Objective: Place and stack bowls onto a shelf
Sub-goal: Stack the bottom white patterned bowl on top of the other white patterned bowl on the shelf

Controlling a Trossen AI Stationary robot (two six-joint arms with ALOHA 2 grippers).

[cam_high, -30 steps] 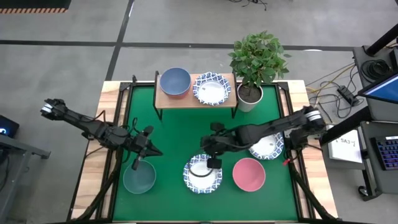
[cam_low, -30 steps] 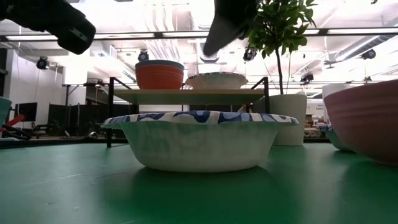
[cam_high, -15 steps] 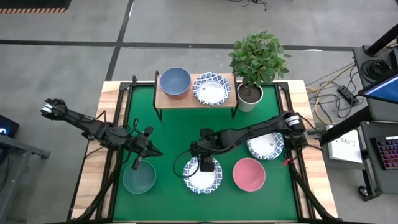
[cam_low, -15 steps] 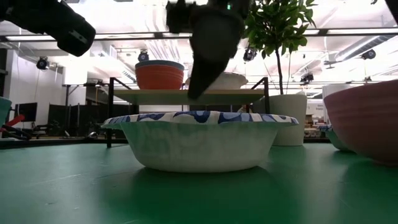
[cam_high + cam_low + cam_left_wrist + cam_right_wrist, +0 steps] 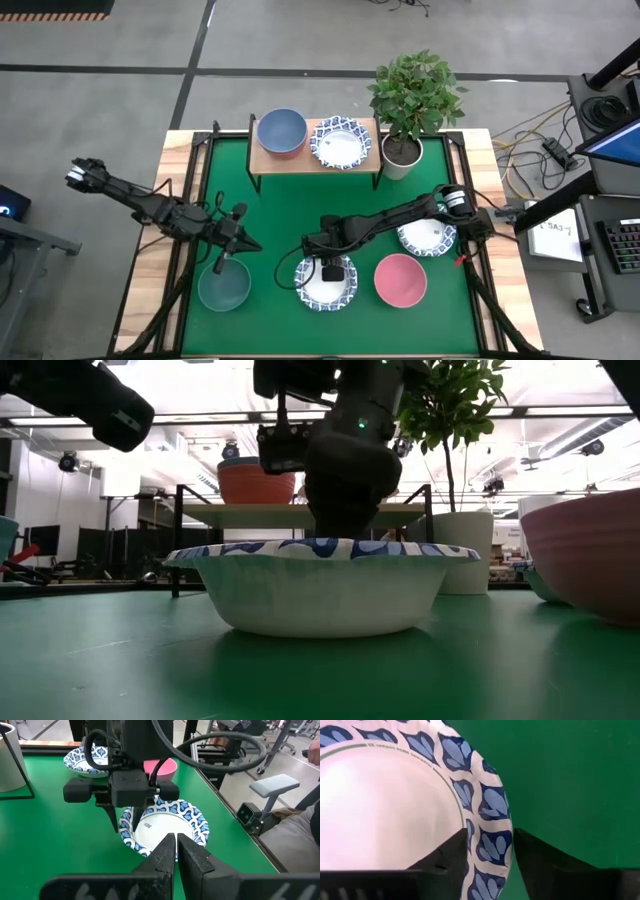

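Observation:
A white bowl with a blue patterned rim (image 5: 325, 284) sits on the green table near its front edge. My right gripper (image 5: 490, 855) is open and points down over its far rim, one finger inside the bowl and one outside; the low view shows the right gripper (image 5: 340, 510) dipping into the bowl (image 5: 320, 585). My left gripper (image 5: 176, 852) is shut and empty, hovering just beyond the dark teal bowl (image 5: 223, 287). On the wooden shelf (image 5: 315, 160) stand a blue bowl (image 5: 281, 131), with a red bowl (image 5: 257, 485) beneath it, and a patterned bowl (image 5: 340, 142). My right gripper stands astride the patterned bowl's far rim (image 5: 490, 832) from above, pointing down, with the inner finger (image 5: 445, 857) over the white inside and the outer finger (image 5: 540, 862) over the table. I cannot tell whether either finger touches the rim. The bowl rests on the table.
A pink bowl (image 5: 400, 280) sits right of the patterned bowl, and a second patterned bowl (image 5: 432, 238) lies under the right arm. A potted plant (image 5: 412, 100) stands at the shelf's right end. Open green table (image 5: 290, 205) lies between shelf and bowls.
My right gripper has moved a little toward the table's left edge and come down, from above the shelf's height to the patterned bowl's far rim. The bowl has stayed in place.

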